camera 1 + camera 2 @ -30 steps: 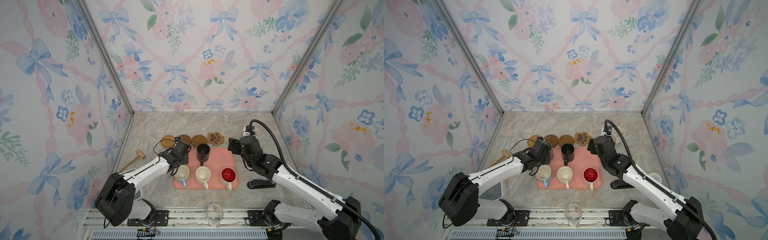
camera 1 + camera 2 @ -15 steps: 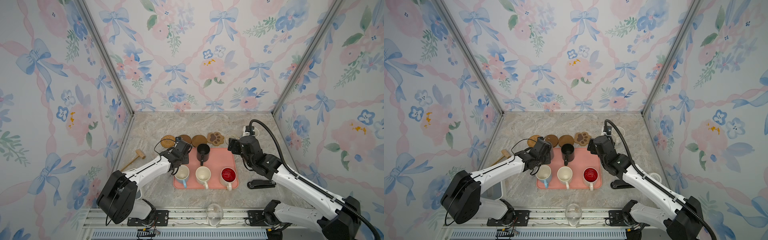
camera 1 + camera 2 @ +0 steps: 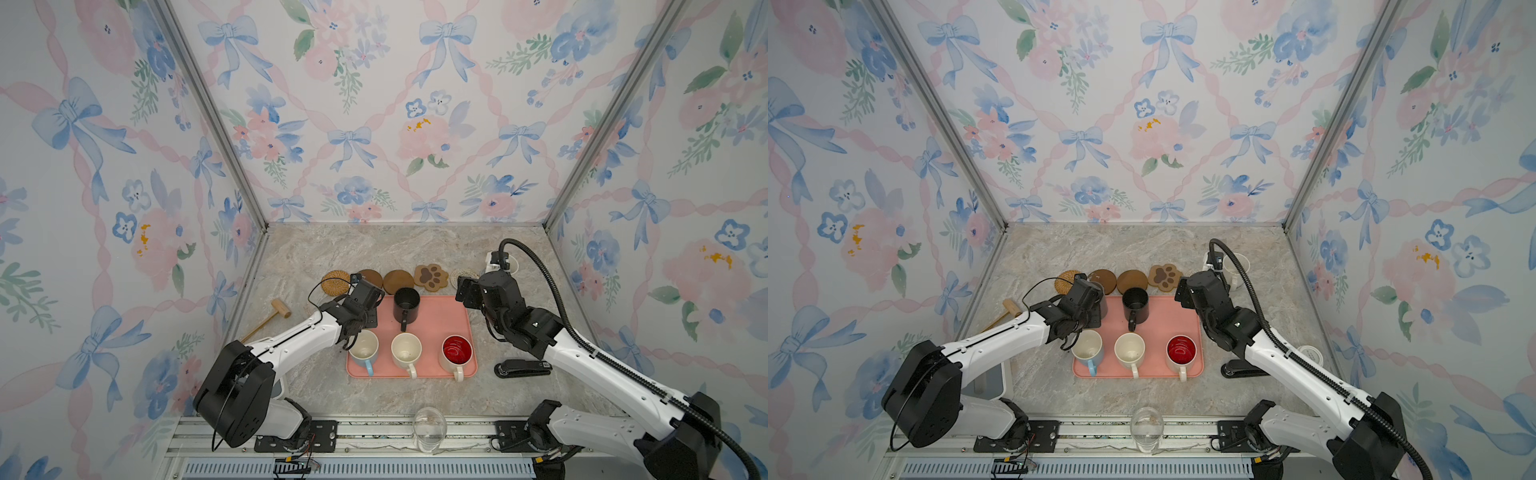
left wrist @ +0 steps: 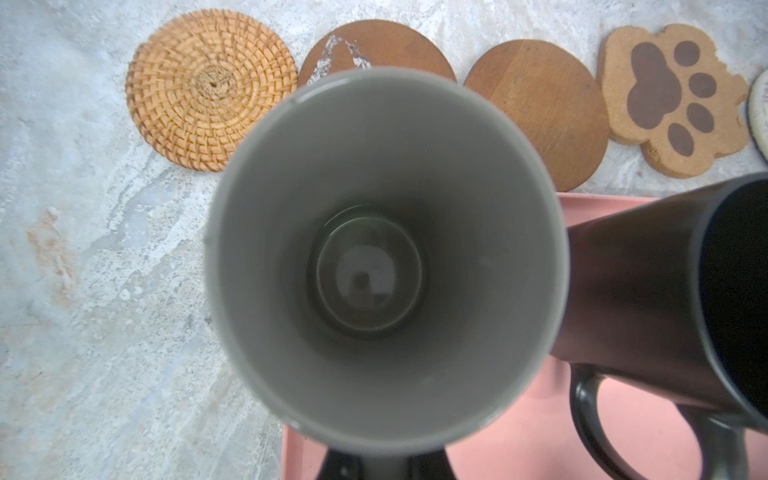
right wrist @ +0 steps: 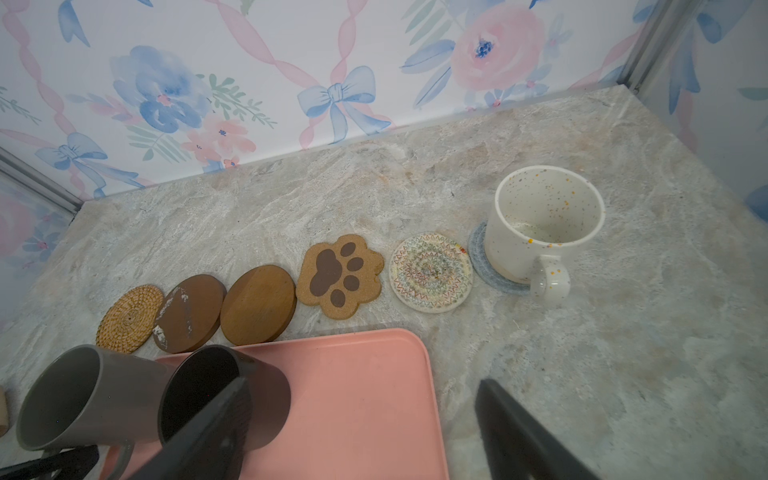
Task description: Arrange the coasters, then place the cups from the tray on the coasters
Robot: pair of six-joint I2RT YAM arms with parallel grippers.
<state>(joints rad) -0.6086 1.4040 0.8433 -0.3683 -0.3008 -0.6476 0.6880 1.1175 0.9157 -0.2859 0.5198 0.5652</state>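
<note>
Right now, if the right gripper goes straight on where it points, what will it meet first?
Most likely the bare corner of the tray, which lies between the right gripper's open fingers in its wrist view. The black mug stands just beside that line. Depth is unclear.

left arm stretched low from the near rail toward the middle, wrist angled downward, left hand closed on the grey mug, right arm reaching in from the near right, right hand hovering, jaws spread wide, holding nothing
</note>
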